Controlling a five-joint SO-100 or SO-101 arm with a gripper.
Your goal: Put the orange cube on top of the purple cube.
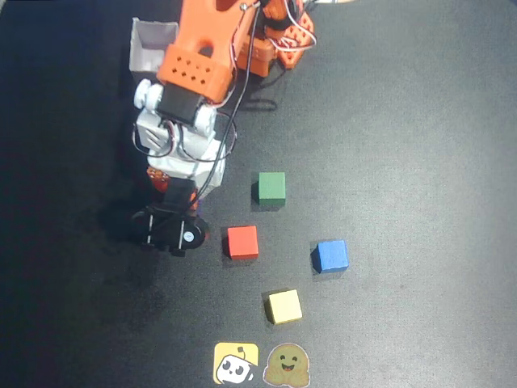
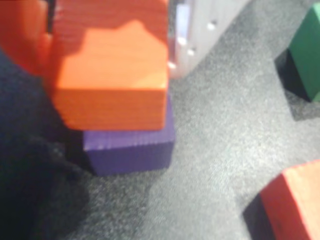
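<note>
Orange cube (image 2: 112, 75) gripped between gripper (image 2: 107, 55) fingers, sitting squarely over purple cube (image 2: 131, 147), edges roughly parallel. Red cube (image 2: 295, 205) right of purple cube, green cube (image 2: 307, 57) beyond.

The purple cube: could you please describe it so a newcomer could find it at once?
In the wrist view, start at the big orange cube filling the upper left. The purple cube sits directly beneath it. It is dark violet, unlike the green cube and the red cube at right.
</note>
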